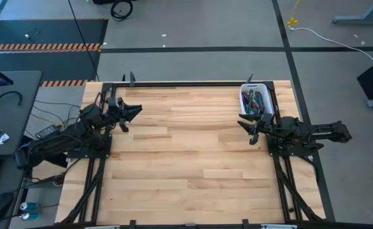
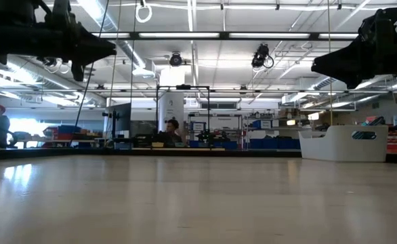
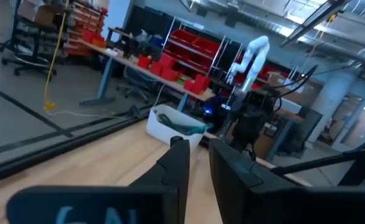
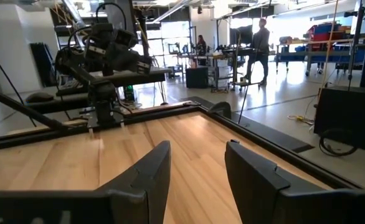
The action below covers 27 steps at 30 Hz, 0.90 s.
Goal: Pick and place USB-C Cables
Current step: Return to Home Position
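The USB-C cables (image 1: 253, 100) lie bundled in a white bin (image 1: 267, 100) at the table's far right; teal, magenta and green ones show. In the low view the bin's wall (image 2: 344, 144) hides all but bits of them. In the left wrist view the bin (image 3: 164, 124) shows a teal cable at its rim. My left gripper (image 1: 134, 112) hangs above the table's far left, its fingers a narrow gap apart (image 3: 199, 163), holding nothing. My right gripper (image 1: 246, 130) hangs just near of the bin, open and empty (image 4: 198, 168). Both are well above the table (image 2: 110, 49) (image 2: 318, 66).
The wooden table top (image 1: 186, 159) has a dark frame along its edges (image 1: 186, 83). A desk with gear (image 1: 2, 108) stands off the left side. People (image 2: 173, 129) stand in the room beyond the far edge.
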Available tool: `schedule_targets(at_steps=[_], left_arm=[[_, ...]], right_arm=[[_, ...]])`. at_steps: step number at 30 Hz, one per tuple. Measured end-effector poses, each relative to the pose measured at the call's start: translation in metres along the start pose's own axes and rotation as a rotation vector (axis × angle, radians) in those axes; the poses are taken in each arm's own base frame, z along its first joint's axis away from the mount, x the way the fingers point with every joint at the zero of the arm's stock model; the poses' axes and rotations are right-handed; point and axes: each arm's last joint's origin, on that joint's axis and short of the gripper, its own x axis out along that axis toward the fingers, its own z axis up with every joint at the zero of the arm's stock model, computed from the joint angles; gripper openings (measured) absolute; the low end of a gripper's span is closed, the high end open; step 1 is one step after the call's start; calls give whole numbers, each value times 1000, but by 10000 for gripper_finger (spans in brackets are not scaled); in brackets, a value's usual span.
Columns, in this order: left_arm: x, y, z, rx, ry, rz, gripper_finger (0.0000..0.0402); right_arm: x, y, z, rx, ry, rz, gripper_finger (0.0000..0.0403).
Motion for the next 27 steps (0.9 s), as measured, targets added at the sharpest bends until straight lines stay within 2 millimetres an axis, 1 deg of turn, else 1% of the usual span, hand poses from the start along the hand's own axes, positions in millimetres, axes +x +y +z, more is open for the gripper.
schedule_targets(at_steps=[6, 8, 10, 13, 14, 16, 18, 19, 21, 23, 25, 27], left_arm=[[0, 0, -1, -6, 5, 0, 69], [-1, -1, -2, -3, 29, -27, 66], [-4, -10, -3, 30, 28, -99, 63], [-17, -27, -1, 214, -20, -235, 62], [-22, -29, -2, 240, -23, -259, 63], [-30, -30, -5, 241, -9, -248, 67], [-38, -28, -7, 218, 6, -198, 70], [-37, -26, -10, 222, 40, -168, 72], [-37, -20, -26, 284, 160, -139, 74], [-35, -19, -37, 316, 187, -185, 75], [-34, -19, -50, 325, 201, -279, 75], [-33, -23, -51, 332, 162, -339, 74]], right_arm=[[0, 0, 0, 0, 0, 0, 158], [0, 0, 0, 0, 0, 0, 158], [0, 0, 0, 0, 0, 0, 158], [0, 0, 0, 0, 1, 0, 158], [0, 0, 0, -1, 1, 0, 158], [0, 0, 0, 2, -4, 2, 158], [0, 0, 1, 2, -4, 3, 158], [0, 0, 1, 3, -7, 3, 158], [0, 0, 1, 3, -7, 3, 158], [0, 0, 1, 4, -8, 1, 158], [0, 0, 1, 3, -8, -1, 158], [0, 0, 1, 3, -8, -2, 158]])
